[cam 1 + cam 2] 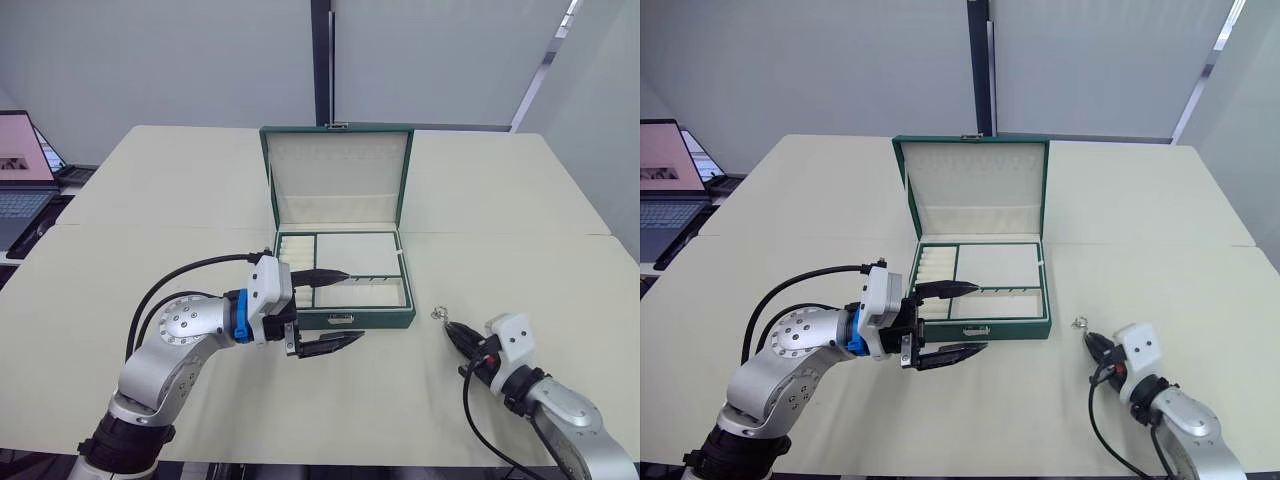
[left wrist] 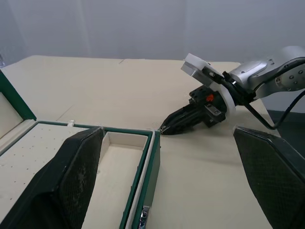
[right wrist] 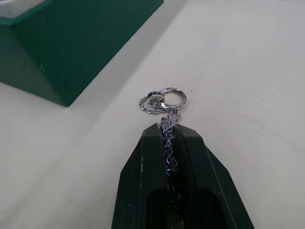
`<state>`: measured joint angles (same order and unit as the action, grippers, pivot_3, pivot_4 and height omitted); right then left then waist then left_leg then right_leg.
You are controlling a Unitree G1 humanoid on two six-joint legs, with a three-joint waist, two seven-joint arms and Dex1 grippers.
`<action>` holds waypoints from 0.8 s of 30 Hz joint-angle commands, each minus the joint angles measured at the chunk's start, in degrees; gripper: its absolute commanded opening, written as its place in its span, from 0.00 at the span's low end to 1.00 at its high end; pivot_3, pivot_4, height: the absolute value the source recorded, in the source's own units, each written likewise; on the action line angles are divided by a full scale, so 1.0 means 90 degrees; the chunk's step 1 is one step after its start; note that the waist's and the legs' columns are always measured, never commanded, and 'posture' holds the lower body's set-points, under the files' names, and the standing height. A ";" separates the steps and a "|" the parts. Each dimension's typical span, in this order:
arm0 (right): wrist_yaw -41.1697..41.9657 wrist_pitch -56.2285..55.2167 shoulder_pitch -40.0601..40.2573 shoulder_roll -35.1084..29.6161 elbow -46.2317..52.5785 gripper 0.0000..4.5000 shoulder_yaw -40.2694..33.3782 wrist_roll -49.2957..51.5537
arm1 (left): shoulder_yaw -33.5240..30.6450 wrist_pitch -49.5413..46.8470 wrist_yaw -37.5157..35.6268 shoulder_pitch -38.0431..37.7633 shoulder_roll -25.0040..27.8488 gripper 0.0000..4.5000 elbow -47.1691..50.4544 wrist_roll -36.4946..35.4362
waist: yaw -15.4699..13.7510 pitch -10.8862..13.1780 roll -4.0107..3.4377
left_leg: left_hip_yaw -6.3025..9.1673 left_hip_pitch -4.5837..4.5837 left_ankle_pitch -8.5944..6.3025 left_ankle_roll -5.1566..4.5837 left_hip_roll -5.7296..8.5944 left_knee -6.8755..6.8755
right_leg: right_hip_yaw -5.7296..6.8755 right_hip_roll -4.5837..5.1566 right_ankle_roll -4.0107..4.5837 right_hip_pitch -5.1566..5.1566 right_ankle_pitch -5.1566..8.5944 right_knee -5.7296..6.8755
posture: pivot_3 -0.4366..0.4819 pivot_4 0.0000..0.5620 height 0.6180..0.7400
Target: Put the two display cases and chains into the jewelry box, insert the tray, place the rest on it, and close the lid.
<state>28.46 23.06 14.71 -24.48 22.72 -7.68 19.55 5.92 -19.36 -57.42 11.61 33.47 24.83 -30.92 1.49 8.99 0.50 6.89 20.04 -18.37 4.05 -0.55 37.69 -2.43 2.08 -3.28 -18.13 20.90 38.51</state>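
A: Since the right gripper (image 3: pixel 167 131) is pinched shut on a chain (image 3: pixel 164 102), is it going in the box (image 1: pixel 345 318)?
B: I think so. The chain is on the table (image 1: pixel 560 270), right of the box. The lid (image 1: pixel 336 172) is up.
A: And the left gripper (image 1: pixel 340 308)?
B: Wide open, empty, at the box's front. No words to read.

No readable text, labels or numbers anywhere (laptop (image 1: pixel 25 170) screen content illegible).
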 commanded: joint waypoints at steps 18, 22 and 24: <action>0.0259 0.2145 -0.2706 -0.1382 0.1165 0.00 -0.1452 0.3793 | -0.0147 0.0062 0.0418 -0.0275 -0.0283 1.00 0.0319 -0.0069 | 0.0020 0.0070 -0.0062 | 0.0007 0.0056 0.0005 0.0008 0.0000 0.0015 | 0.0011 0.0001 0.0000 -0.0031 0.0000 -0.0002 | 0.48 0.27 1.00; 0.0322 0.2380 -0.3419 -0.1616 0.1006 0.00 -0.1372 0.4276 | -0.0278 0.0066 0.0704 -0.0551 -0.0327 1.00 0.0509 -0.0094 | 0.0020 0.0070 -0.0061 | 0.0008 0.0067 0.0006 0.0008 -0.0001 0.0018 | 0.0012 0.0000 -0.0001 -0.0043 0.0000 -0.0001 | 0.48 0.27 1.00; 0.0418 0.2470 -0.3741 -0.1707 0.0934 0.00 -0.1286 0.4466 | -0.0381 0.0078 0.0902 -0.0782 -0.0363 1.00 0.0662 -0.0113 | 0.0027 0.0071 -0.0061 | 0.0009 0.0070 0.0006 0.0009 -0.0003 0.0017 | 0.0013 0.0000 0.0000 -0.0046 -0.0001 0.0000 | 0.48 0.27 1.00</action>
<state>31.27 45.14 -17.45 -38.96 30.66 -18.84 57.45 4.10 -19.35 -50.64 5.37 30.74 27.97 -31.13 1.74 9.62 -0.04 6.95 20.72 -18.32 4.13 -0.57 37.84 -2.33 2.08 -3.28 -18.60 20.89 38.51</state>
